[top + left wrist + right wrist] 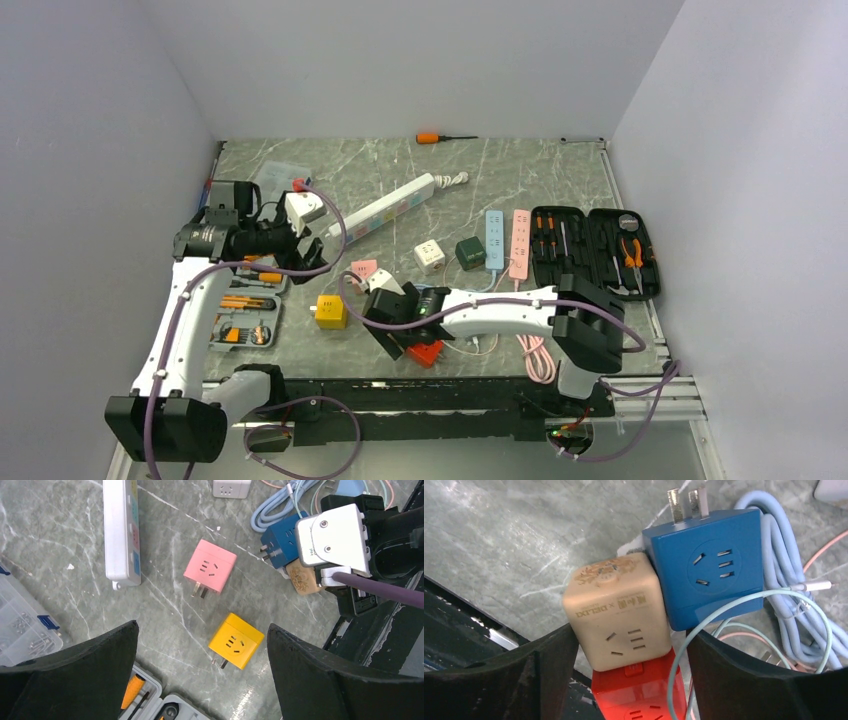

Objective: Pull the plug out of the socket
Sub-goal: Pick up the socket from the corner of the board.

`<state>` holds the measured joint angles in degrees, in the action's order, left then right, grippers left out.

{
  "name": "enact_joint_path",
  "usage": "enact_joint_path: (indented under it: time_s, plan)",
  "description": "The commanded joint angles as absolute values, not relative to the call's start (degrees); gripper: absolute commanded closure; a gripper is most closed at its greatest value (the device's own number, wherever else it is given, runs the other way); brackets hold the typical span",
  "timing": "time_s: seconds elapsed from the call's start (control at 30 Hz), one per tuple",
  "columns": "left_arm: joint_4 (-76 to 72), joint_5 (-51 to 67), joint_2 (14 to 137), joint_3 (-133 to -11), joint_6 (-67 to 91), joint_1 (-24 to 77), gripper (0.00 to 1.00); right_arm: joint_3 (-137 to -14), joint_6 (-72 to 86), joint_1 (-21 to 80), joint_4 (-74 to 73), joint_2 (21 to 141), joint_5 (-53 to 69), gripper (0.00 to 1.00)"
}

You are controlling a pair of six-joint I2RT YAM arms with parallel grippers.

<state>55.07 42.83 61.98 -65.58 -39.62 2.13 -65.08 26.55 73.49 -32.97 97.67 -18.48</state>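
A beige cube plug [616,612] sits against the top of a red cube socket [639,695], apparently plugged into it. A blue cube adapter [709,565] lies touching the beige one on its right. My right gripper [629,670] is open, with one finger on each side of the beige and red cubes; a pale cable loops across the right finger. In the top view the right gripper [400,320] is low over the red socket [425,352]. My left gripper [202,670] is open and empty, held above the yellow cube adapter [236,640].
A pink cube adapter [210,566] and a white power strip [121,530] lie beyond the yellow cube. A grey screwdriver case [245,310] sits at the left. An open black tool case [595,250], blue [494,240] and pink [520,243] strips and coiled cables [540,355] lie right.
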Motion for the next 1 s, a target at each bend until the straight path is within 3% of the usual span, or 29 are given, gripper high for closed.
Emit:
enact_joint_path:
  time_s: [0.0, 0.1, 0.2, 0.23, 0.3, 0.43, 0.7, 0.83, 0.9, 0.97]
  plan:
    - [53.2, 44.8, 60.0, -64.1, -40.2, 0.6, 0.01, -68.9, 24.0, 73.0, -29.8, 98.4, -18.5, 0.28]
    - [53.6, 46.1, 59.8, -63.6, -40.9, 0.2, 0.01, -67.9, 23.6, 73.0, -29.4, 96.9, -17.4, 0.45]
    - [54.1, 47.1, 59.9, -63.1, -41.6, -1.3, 0.01, -64.2, 22.6, 73.1, -27.0, 92.5, -16.0, 0.45]
    - [54.3, 47.2, 59.9, -62.9, -41.9, -1.4, 0.01, -63.0, 22.2, 72.9, -26.5, 90.9, -15.8, 0.39]
    - [54.6, 47.3, 59.7, -62.7, -42.3, -1.5, 0.0, -62.7, 22.0, 72.7, -27.7, 89.3, -15.8, 0.1]
    - [54.7, 47.2, 59.2, -62.6, -42.5, -1.7, 0.01, -59.8, 23.0, 72.9, -29.6, 86.3, -15.0, 0.01]
    - [55.9, 46.3, 57.9, -62.6, -43.3, -2.0, 0.01, -60.2, 26.6, 72.2, -38.8, 73.5, -26.0, 0.0]
    - [57.0, 46.6, 58.0, -63.7, -43.3, -2.0, 0.01, -60.3, 28.3, 64.1, -43.2, 68.2, -27.5, 0.01]
    - [57.5, 46.7, 58.1, -64.4, -43.3, -2.0, 0.01, -59.5, 27.3, 61.3, -42.1, 65.5, -24.0, 0.05]
    - [58.0, 46.6, 58.0, -64.8, -43.4, -1.9, 0.01, -58.8, 26.9, 63.3, -39.6, 63.6, -21.0, 0.16]
